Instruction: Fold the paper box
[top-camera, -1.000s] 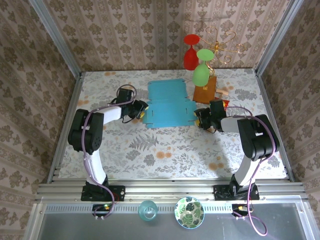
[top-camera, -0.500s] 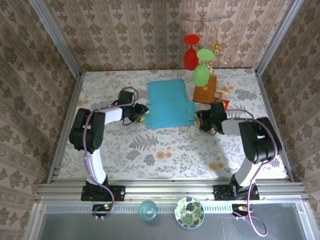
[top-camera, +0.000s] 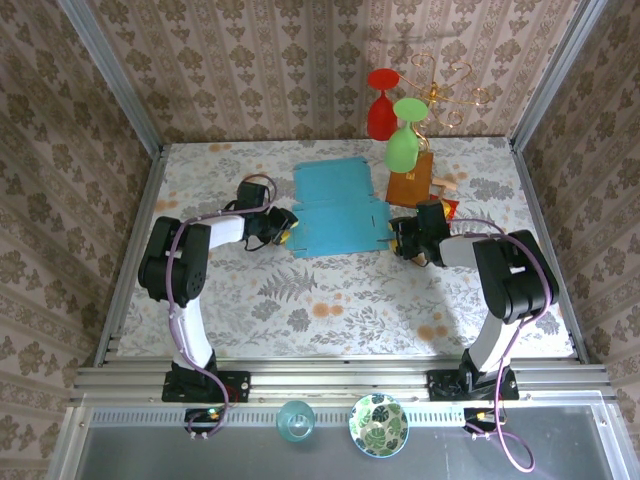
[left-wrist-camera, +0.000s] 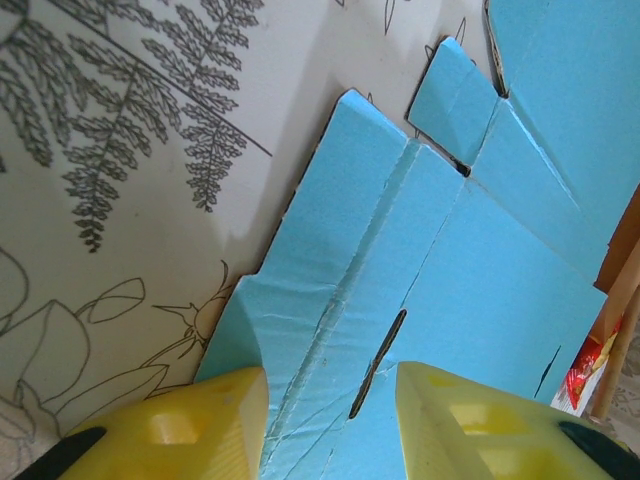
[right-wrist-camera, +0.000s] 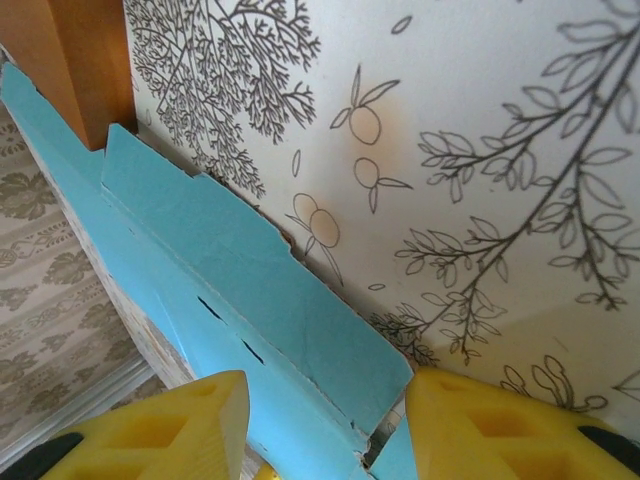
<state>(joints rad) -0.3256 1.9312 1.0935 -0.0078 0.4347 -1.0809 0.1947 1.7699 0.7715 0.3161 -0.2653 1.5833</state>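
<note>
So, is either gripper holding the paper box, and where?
Neither, it seems: left gripper and right gripper stand open, each straddling a side flap of the paper box.

— Where does the paper box (top-camera: 338, 210) sit?
— Flat on your table (top-camera: 300, 300), centre rear. The upright block (top-camera: 410, 185) stands at its right rear corner.
— And my arms?
— Your left gripper (top-camera: 285, 225) is at the box's left edge, your right gripper (top-camera: 397, 238) at its right edge, just before the block.
— Anything nearer?
— A cup (top-camera: 296, 420) and a bowl (top-camera: 378, 424), side by side before the arm bases, cup on the left.
</note>
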